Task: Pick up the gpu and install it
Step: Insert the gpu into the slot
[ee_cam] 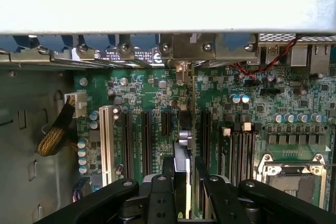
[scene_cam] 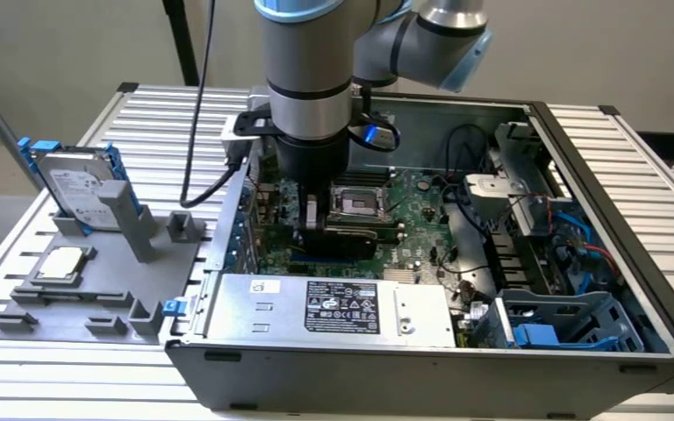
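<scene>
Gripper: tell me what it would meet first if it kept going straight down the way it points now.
The gripper, shut on the gpu held edge-down, points at the motherboard. The card's lower edge would likely meet the expansion slots first; which slot, and how close it already is, I cannot tell.

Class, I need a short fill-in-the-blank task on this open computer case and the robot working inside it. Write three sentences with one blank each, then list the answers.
1. The gripper holds the gpu edge-on above the green ______ inside the computer case.
2. On the grey holder beside the case, the hard drive stands upright between ______ side rails.
3. Near the front of that holder lies a small square silver ______.

Missing words: motherboard; blue; CPU chip
</scene>
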`<action>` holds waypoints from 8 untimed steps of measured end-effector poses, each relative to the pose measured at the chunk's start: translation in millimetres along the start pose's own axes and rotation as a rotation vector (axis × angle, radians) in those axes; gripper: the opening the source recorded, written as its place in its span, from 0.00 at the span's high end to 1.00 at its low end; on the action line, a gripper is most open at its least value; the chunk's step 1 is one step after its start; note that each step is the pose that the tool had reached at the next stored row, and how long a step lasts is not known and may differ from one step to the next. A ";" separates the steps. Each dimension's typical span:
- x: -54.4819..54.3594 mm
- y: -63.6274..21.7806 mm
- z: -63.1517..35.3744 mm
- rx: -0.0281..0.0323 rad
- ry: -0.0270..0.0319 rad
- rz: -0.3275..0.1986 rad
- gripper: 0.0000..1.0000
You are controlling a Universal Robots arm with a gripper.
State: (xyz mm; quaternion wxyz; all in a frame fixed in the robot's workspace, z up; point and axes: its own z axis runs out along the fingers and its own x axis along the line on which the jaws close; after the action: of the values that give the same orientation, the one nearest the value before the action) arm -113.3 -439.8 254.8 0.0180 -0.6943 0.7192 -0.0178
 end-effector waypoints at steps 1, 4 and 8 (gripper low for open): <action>0.0 0.0 0.4 0.0000 0.0001 0.000 0.74; 0.1 0.1 1.9 -0.0002 0.0003 0.000 0.74; 0.0 0.2 3.6 0.0000 -0.0001 0.000 0.74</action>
State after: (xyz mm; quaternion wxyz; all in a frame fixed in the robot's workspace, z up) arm -113.3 -439.8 251.2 0.0180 -0.6943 0.7193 -0.0177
